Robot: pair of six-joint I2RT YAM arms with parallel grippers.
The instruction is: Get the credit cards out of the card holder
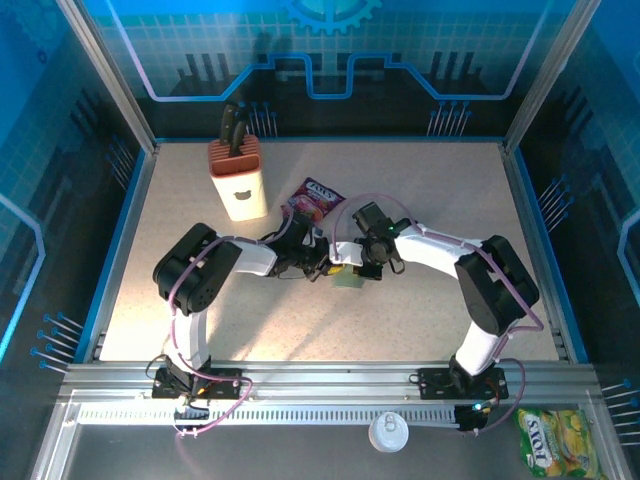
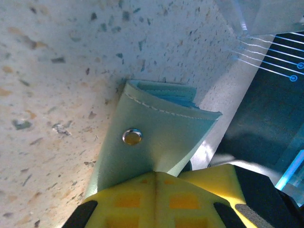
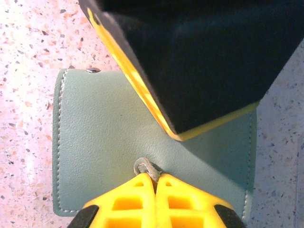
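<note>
tabletop: beige speckled stone-look, flat, unevenly lit. walls on three sides are blue translucent panels with printed circuit-style lines, held in aluminium posts. slotted metal rail runs across the bottom of the top view, with both arm bases on it.

wallet sits just right of frame centre in the top view, on bare table between the two wrists. grey-green leather, white stitching.

left gripper: yellow fingers closed together, pinching the wallet's edge. snap stud is just above the tips. blue inner layers peek out at the wallet's top edge in the left wrist view.

right gripper: jaws closed tight, nipping a small leather loop on the wallet face at bottom centre of its view. the left gripper's black-and-yellow body covers the upper right there.

other items: knife block upper left of centre, pink packet just beside it, near the wrists. white lid and yellow packet lie below the rail, bottom edge.
</note>
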